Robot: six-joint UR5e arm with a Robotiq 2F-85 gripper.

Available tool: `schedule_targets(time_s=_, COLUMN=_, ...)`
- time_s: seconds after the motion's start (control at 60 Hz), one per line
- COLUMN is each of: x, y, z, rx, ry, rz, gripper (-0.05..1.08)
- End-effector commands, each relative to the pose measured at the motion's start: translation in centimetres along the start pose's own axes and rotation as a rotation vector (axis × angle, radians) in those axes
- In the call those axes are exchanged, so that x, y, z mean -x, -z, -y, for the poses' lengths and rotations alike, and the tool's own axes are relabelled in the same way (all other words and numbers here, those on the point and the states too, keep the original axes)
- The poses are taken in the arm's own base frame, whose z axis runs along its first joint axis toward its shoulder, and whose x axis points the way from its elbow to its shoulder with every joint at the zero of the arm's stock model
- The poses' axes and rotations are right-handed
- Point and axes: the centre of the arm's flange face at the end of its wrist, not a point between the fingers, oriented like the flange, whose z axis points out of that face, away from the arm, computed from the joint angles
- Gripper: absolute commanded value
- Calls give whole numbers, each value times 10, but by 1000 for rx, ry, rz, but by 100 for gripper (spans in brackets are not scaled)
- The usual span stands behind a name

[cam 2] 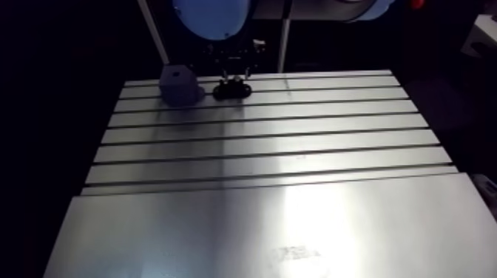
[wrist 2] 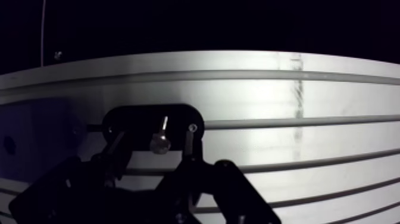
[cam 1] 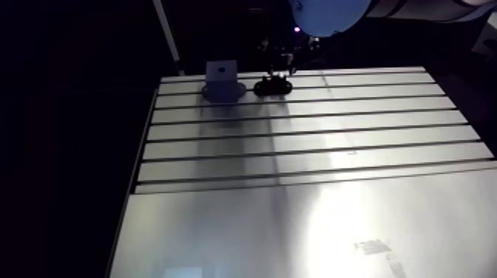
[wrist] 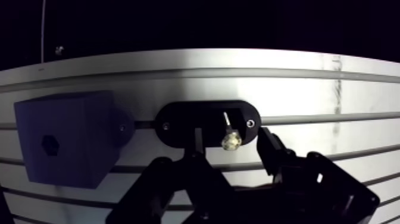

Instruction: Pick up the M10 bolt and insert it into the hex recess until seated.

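Pick stage, grasp not yet made: the gripper (wrist: 233, 148) is hanging low over the black oval holder (wrist: 178, 122), its two fingers (wrist: 271, 149) standing apart and straddling the M10 bolt (wrist: 230, 134), with a gap showing on each side. The bolt is lying in the holder's hollow, head toward the gripper and shank pointing away; nothing is gripping it. The holder is sitting on the slotted table (wrist: 309, 89) just beside the blue block (wrist: 71, 140), whose hex recess (wrist: 49, 145) is opening on the face turned toward the wrist camera (in the arm view, block and holder are sitting side by side near the table's far edge). By this evidence the task is only beginning — the bolt is unlifted and the recess is looking empty. The next move is probably calling for a centred closing on the bolt, since an off-centre squeeze is likely to roll or skew it, then a lift clear of the holder and a turning of the shank into line with the recess.
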Motion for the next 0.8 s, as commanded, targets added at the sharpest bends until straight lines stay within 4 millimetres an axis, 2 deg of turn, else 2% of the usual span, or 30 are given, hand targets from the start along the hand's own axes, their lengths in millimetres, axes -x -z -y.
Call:
schedule_targets(time_s=0.017, x=1, y=-1, z=0, rx=0, ry=0, rz=2, gripper=47)
schedule_targets(time_s=0.283, x=1, y=-2, z=-1, rx=0, ry=-1, rz=3, gripper=51)
schedule_targets(time_s=0.367, x=1, y=-9, z=-2, rx=0, ry=-3, rz=15, gripper=52)
schedule_targets(time_s=0.8, x=2, y=-9, z=-1, rx=-2, ry=-2, rz=15, gripper=54)
